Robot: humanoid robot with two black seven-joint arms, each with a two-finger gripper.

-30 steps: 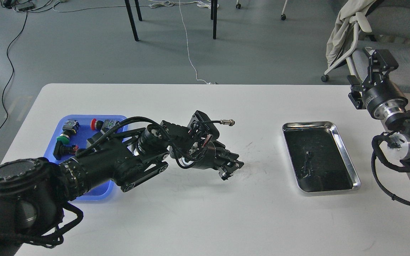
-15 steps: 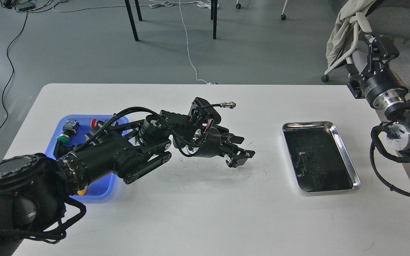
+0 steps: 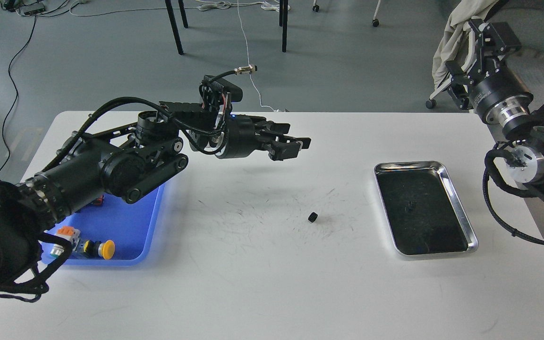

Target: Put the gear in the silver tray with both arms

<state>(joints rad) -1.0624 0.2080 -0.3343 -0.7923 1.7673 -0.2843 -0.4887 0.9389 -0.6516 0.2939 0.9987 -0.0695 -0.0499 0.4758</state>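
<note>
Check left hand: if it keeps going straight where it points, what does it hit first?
Probably the table top: the left hand points right and slants down, raised above the table, well to the left of the silver tray. Depth unclear.

Our left arm (image 3: 111,165) reaches from eight o'clock toward the centre, wrist tilted down, and our left gripper (image 3: 293,141) points to three o'clock with its fingers parted and nothing between them. Our right arm (image 3: 531,156) rises at three o'clock, and our right gripper (image 3: 482,30) points toward eleven o'clock, fingers apart.
</note>
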